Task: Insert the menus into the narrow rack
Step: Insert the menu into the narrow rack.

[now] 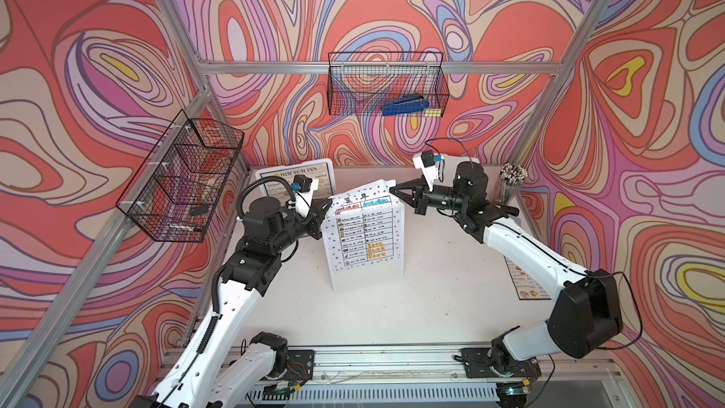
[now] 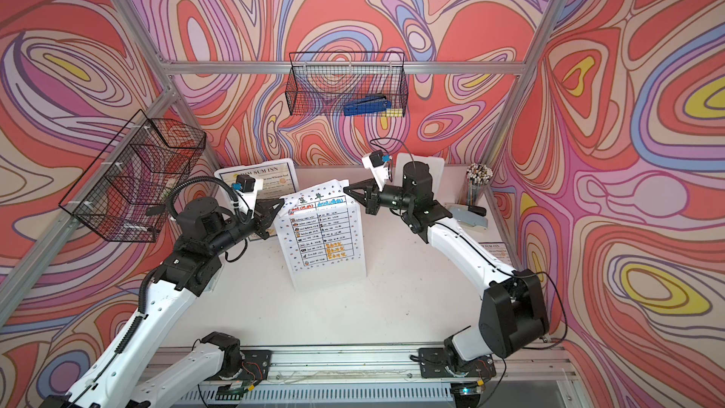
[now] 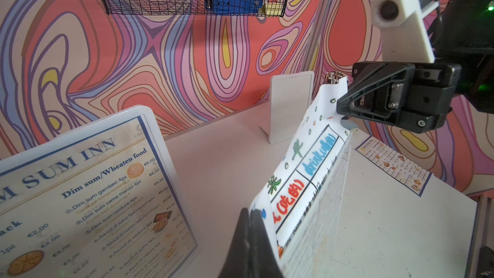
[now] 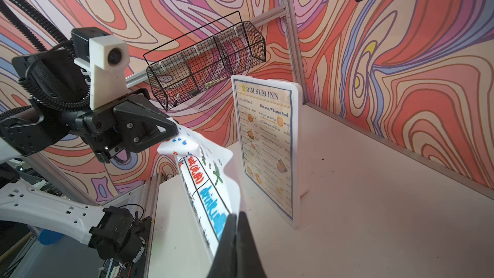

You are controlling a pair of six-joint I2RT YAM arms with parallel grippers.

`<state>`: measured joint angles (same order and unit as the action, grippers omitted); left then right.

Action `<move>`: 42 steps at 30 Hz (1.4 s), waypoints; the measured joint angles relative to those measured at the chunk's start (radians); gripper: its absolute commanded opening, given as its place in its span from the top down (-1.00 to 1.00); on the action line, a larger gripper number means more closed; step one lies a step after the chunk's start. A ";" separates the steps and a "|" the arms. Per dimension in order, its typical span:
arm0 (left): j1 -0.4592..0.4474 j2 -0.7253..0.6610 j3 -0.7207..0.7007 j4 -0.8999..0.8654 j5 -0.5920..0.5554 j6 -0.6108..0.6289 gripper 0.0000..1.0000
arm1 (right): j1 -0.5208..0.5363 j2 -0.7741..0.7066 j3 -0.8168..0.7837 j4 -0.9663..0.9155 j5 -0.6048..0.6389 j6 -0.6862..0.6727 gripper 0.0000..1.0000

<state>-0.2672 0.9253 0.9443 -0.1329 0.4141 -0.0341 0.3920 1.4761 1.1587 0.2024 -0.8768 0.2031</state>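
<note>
- A black wire basket [image 1: 386,84] is hung on the wall above and beyond the right gripper [image 1: 391,189], with a blue tool [image 1: 404,105] inside.
- A divided wire basket [image 1: 180,178] is mounted well outward of the left gripper [image 1: 329,202].
- A cup of pencils [image 1: 510,186] is set behind the right gripper.

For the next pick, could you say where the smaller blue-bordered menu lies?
In a top view the smaller menu lies flat at the table's right edge, beside the right arm.

Near desk [image 1: 392,319] bare, free passage; upright white menu [image 1: 363,237] mid-desk and DIM SUM INN menu [image 1: 302,172] back-left obstruct.
</note>
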 measured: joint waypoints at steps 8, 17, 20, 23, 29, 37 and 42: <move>0.000 0.003 -0.015 -0.001 0.008 -0.011 1.00 | 0.000 -0.066 -0.134 0.099 0.012 0.001 1.00; 0.001 -0.014 -0.016 -0.002 0.017 -0.040 -0.93 | 0.001 -0.121 -0.121 0.069 0.019 0.005 1.00; 0.001 -0.019 -0.016 -0.005 -0.001 -0.057 -0.97 | 0.000 -0.114 -0.108 0.062 0.022 0.010 1.00; 0.001 -0.035 -0.019 -0.008 -0.018 -0.079 -0.96 | 0.000 -0.107 -0.106 0.061 0.022 0.016 1.00; 0.001 -0.155 -0.104 -0.013 -0.058 -0.139 -0.89 | 0.000 -0.106 -0.107 0.067 -0.002 0.020 1.00; 0.001 -0.221 -0.264 0.013 -0.049 -0.210 -0.82 | -0.004 -0.111 -0.140 0.055 -0.027 0.004 1.00; 0.001 -0.212 -0.327 0.064 0.009 -0.233 -0.63 | -0.047 -0.130 -0.157 0.043 -0.008 -0.001 1.00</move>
<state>-0.2665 0.7136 0.6174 -0.0689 0.4229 -0.2672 0.3454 1.3464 1.0016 0.2451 -0.8852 0.2024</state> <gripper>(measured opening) 0.854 0.041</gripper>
